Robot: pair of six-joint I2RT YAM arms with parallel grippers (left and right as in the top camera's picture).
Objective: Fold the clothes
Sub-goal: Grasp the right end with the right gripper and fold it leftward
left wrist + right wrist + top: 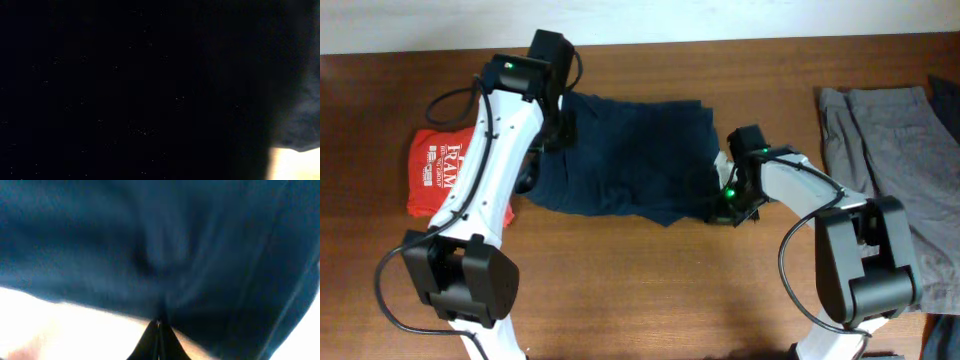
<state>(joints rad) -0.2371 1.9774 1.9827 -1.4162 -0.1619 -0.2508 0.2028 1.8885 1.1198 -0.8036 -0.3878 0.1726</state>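
Observation:
A navy garment [630, 150] lies crumpled across the middle of the wooden table [650, 290]. My left gripper [558, 128] is at its upper left edge. The left wrist view is filled by the dark cloth [150, 75], so its jaws are hidden. My right gripper [725, 205] is at the garment's lower right corner. In the right wrist view its fingers [159, 325] are closed together, pinching the edge of the navy cloth [150, 240] just above the table.
A folded red T-shirt with white print [435, 170] lies at the left, beside the left arm. Grey clothes [890, 130] are spread at the right edge. Bare table lies in front of the garment.

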